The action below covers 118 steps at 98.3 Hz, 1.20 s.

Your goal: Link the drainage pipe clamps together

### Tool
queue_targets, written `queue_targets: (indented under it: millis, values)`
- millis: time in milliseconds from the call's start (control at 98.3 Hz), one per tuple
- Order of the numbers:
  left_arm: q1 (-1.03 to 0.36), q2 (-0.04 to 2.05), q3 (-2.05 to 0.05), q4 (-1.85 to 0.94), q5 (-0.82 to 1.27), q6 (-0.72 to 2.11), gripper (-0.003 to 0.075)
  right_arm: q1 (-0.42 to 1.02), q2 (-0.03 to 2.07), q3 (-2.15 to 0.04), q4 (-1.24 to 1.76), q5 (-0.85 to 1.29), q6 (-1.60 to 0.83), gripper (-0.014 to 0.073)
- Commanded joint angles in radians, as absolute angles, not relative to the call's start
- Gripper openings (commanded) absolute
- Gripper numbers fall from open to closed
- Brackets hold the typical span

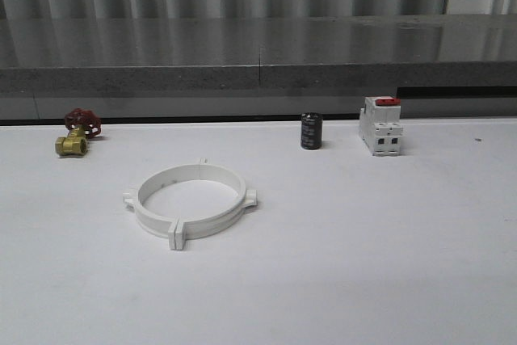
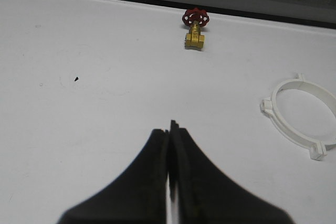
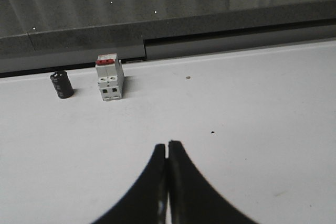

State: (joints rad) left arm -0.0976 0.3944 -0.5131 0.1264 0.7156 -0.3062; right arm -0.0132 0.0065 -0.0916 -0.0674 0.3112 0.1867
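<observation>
Lying flat on the white table (image 1: 388, 232), the two drainage pipe clamps (image 1: 191, 198) are mated into one closed ring, left of centre in the front view, with small tabs projecting at the near joint, the far joint and both sides. Both halves sit flush at the seams as far as the front view shows. A brass gate valve with a red handwheel (image 1: 77, 135) rests well apart from the ring, toward the far left edge of the table. A black cylindrical capacitor (image 1: 312, 131) stands upright near the far edge, right of centre, and just beside it, further right, stands a white circuit breaker with a red top (image 1: 381, 124); the two do not touch. The left tool (image 2: 171, 129) is above bare table with its jaws pressed together and nothing between them; the ring and valve appear ahead of it. The right tool (image 3: 167, 148) is likewise closed and empty, above bare table, with the capacitor and breaker ahead.
</observation>
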Motion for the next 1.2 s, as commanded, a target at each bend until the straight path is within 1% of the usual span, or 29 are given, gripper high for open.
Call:
queue_targets:
  millis: [0, 173, 234, 1190]
  values:
    - [-0.097, 0.400, -0.538, 0.127, 0.645, -0.307, -0.0021, -0.013, -0.031, -0.074, -0.058, 0.178, 0.171, -0.0067]
    - [-0.097, 0.400, -0.538, 0.127, 0.645, -0.307, -0.0020, -0.013, -0.030, 0.008, -0.056, 0.029, 0.171, -0.0067]
    - [-0.097, 0.400, -0.538, 0.127, 0.645, -0.307, -0.0020, -0.013, -0.030, 0.009, -0.056, 0.007, 0.171, -0.0067]
    - [-0.097, 0.400, -0.538, 0.127, 0.645, -0.307, -0.0020, 0.007, -0.030, 0.009, -0.057, 0.015, 0.171, -0.0067]
